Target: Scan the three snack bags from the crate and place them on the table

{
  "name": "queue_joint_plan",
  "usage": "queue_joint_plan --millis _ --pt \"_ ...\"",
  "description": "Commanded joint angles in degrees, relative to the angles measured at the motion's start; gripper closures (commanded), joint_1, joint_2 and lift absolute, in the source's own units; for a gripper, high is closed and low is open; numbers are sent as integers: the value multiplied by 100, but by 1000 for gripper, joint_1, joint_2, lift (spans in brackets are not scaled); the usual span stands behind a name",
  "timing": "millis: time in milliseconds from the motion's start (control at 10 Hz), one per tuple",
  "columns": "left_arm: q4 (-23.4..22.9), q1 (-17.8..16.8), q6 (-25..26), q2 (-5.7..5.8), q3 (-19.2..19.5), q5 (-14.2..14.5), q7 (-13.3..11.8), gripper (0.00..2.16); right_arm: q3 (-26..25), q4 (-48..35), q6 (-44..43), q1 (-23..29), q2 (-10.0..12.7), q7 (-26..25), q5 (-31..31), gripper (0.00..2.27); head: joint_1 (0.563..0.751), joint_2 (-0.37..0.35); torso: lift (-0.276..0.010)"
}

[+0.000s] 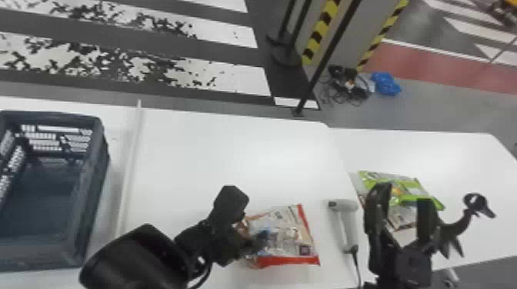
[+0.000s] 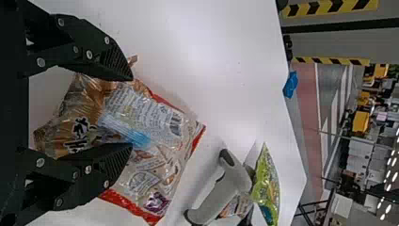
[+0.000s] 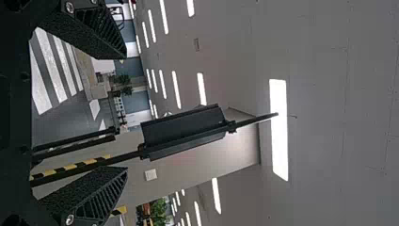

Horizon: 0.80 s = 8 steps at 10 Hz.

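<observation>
Left gripper [image 1: 231, 243], jaws wide apart, empty; red-edged snack bag [image 1: 286, 236] between them; right gripper [image 1: 404, 196], jaws parted, empty.

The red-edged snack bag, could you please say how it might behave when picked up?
The red-edged snack bag will probably flex and sag, since its film is creased. It may be slippery, given its glossy sheen. Rolling seems unlikely, as it lies broad side down on the table.

Three snack bags [image 1: 284, 234], one crate [image 1: 94, 169], one handheld scanner [image 1: 347, 226], one blue bundle [image 1: 386, 83].
</observation>
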Motion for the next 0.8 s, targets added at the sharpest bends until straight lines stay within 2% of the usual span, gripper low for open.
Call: queue_joint_plan --millis 0,100,200,300,400,500,700 --pt "-624 342 0 88 471 -207 15 66 1 -25 -19 52 3 9 2 90 695 -350 -37" --pt "-1107 579 -70 352 779 -198 208 66 19 -25 -19 78 3 35 28 90 695 -350 -37" --pt "-1661 948 -140 545 1254 -198 279 66 54 -25 -19 87 -6 53 81 90 695 -350 -37" --pt "-2303 1440 -439 765 1746 -137 375 66 89 -25 -37 96 -15 88 142 90 695 -350 -37" --pt "-2962 1933 -738 950 2247 66 454 66 89 -16 -19 105 -15 316 151 90 695 -350 -37" --pt "-3498 2328 -843 1020 2730 320 446 66 98 -8 -2 122 -6 606 142 90 695 -350 -37" --pt "-4254 2961 -914 1002 3442 593 454 73 159 -43 -2 228 3 1055 134 90 695 -350 -37"
